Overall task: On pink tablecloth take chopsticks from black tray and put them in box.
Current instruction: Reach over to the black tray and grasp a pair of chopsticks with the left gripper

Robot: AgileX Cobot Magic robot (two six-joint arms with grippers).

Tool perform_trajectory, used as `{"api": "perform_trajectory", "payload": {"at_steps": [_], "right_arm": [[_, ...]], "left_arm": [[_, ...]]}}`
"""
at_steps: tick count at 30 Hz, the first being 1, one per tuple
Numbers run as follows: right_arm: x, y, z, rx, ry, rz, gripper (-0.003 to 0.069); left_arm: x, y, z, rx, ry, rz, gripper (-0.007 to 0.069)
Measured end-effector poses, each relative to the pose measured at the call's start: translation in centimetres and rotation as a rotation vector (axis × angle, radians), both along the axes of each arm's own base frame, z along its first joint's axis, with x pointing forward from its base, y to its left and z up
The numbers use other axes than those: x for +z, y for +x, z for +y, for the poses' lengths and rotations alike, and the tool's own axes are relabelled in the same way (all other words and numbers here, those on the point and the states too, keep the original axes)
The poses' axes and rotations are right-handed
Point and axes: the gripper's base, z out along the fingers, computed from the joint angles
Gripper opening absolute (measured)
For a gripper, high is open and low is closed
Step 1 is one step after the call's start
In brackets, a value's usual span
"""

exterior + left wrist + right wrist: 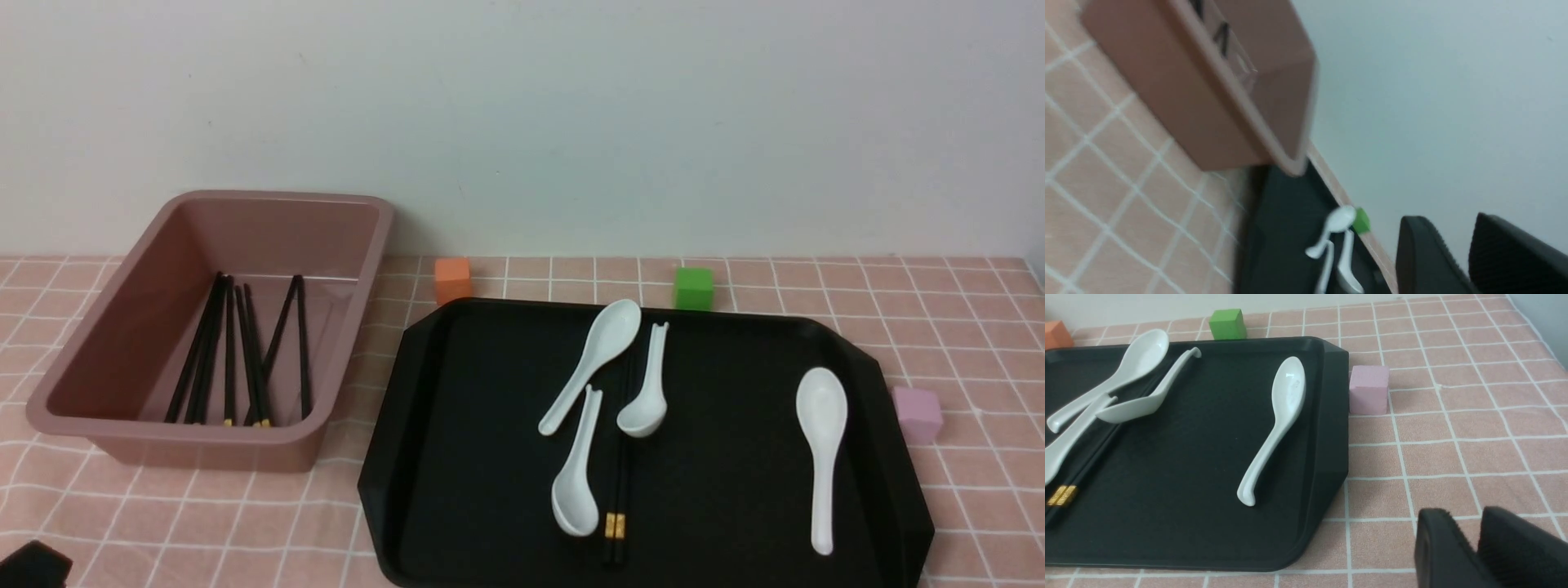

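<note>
Covering the table: pink tablecloth. Black tray fills the lower right of the front view. Box sits at left, with several black sticks lying inside.

Four white spoons on the tray. One pair of chopsticks lies at the tray's lower centre, partly under two spoons, gold bands toward the bottom edge.

Orange cube and green cube sit just above the tray's top edge; pink cube at its right rim.

Left gripper: fingers slightly apart, empty. Right gripper: fingers nearly together, empty.
</note>
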Motion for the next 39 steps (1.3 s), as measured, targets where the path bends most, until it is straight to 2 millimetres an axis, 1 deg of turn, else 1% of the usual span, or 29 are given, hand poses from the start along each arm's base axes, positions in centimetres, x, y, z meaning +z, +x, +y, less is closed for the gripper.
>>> {"api": "perform_trajectory", "payload": {"at_steps": [1,3,4,5,6,7,9,11,12,14,15,17,18,19,20,21,22,23,24,25,26,27,29,30,31,33,35,36,39], "right_arm": [[0.0,0.0,0.0,0.000,0.000,0.000,0.0175],[0.0,0.0,0.0,0.000,0.000,0.000,0.0178],[0.0,0.0,0.0,0.000,0.000,0.000,0.0178],[0.0,0.0,0.0,0.000,0.000,0.000,0.0179],[0.0,0.0,0.0,0.000,0.000,0.000,0.0179],[0.0,0.0,0.0,0.000,0.000,0.000,0.0181],[0.0,0.0,0.0,0.000,0.000,0.000,0.0184],[0.0,0.0,0.0,0.000,-0.001,0.000,0.0188],[0.0,0.0,0.0,0.000,-0.001,0.000,0.0188],[0.0,0.0,0.0,0.000,-0.001,0.000,0.0192],[0.0,0.0,0.0,0.000,-0.001,0.000,0.0192],[0.0,0.0,0.0,0.000,-0.001,0.000,0.0197],[0.0,0.0,0.0,0.000,-0.001,0.000,0.0198],[0.0,0.0,0.0,0.000,-0.001,0.000,0.0199],[0.0,0.0,0.0,0.000,-0.001,0.000,0.0201],[0.0,0.0,0.0,0.000,-0.001,0.000,0.0201],[0.0,0.0,0.0,0.000,-0.001,0.000,0.0204],[0.0,0.0,0.0,0.000,-0.001,0.000,0.0204],[0.0,0.0,0.0,0.000,-0.001,0.000,0.0206],[0.0,0.0,0.0,0.000,-0.001,0.000,0.0208],[0.0,0.0,0.0,0.000,-0.001,0.000,0.0209],[0.0,0.0,0.0,0.000,-0.001,0.000,0.0211],[0.0,0.0,0.0,0.000,-0.001,0.000,0.0213],[0.0,0.0,0.0,0.000,-0.001,0.000,0.0213],[0.0,0.0,0.0,0.000,-0.001,0.000,0.0214],[0.0,0.0,0.0,0.000,-0.001,0.000,0.0216],[0.0,0.0,0.0,0.000,-0.001,0.000,0.0219],[0.0,0.0,0.0,0.000,-0.001,0.000,0.0221],[0.0,0.0,0.0,0.000,-0.001,0.000,0.0222]], "left_arm": [[1.4,-0.1,-0.2,-0.025,0.036,-0.005,0.0129],[4.0,0.2,-0.7,-0.097,0.142,0.048,0.0071],[5.1,0.9,-1.1,-0.151,0.211,0.114,0.0041],[5.3,1.0,-1.2,-0.161,0.222,0.124,0.0041],[6.2,1.5,-1.4,-0.202,0.278,0.166,0.0020],[7.4,2.8,-1.8,-0.283,0.368,0.247,-0.0001],[8.8,4.7,-2.2,-0.391,0.474,0.342,-0.0013],[8.9,7.8,-2.5,-0.509,0.547,0.488,-0.0013],[8.9,8.0,-2.5,-0.517,0.549,0.497,-0.0013],[8.3,11.6,-2.7,-0.567,0.583,0.584,-0.0013],[8.0,12.2,-2.7,-0.572,0.585,0.600,-0.0013],[6.0,15.8,-3.5,-0.608,0.622,0.674,-0.0013],[5.4,16.5,-4.2,-0.630,0.647,0.686,-0.0013],[5.3,16.7,-4.4,-0.633,0.649,0.692,-0.0013],[4.3,17.8,-6.5,-0.694,0.696,0.715,-0.0013],[4.2,17.9,-6.5,-0.692,0.691,0.723,-0.0013],[3.6,18.2,-9.0,-0.751,0.743,0.722,-0.0013],[3.4,18.3,-9.7,-0.765,0.764,0.723,-0.0013],[3.0,18.4,-11.5,-0.800,0.799,0.723,-0.0013],[2.5,18.4,-14.1,-0.844,0.846,0.729,-0.0013],[2.2,18.4,-15.6,-0.858,0.862,0.740,-0.0013],[1.7,18.4,-18.2,-0.892,0.899,0.749,-0.0013],[0.9,18.7,-21.8,-0.923,0.965,0.763,-0.0013],[0.6,18.8,-23.0,-0.934,0.982,0.768,-0.0013],[0.4,19.1,-23.8,-0.938,0.994,0.771,-0.0013],[-0.1,19.4,-26.3,-0.967,1.041,0.768,-0.0013],[-0.7,20.0,-28.2,-0.985,1.063,0.774,0.0001],[-1.0,20.7,-29.3,-0.992,1.075,0.780,0.0022],[-1.4,22.1,-30.8,-0.988,1.096,0.780,0.0100]]}}
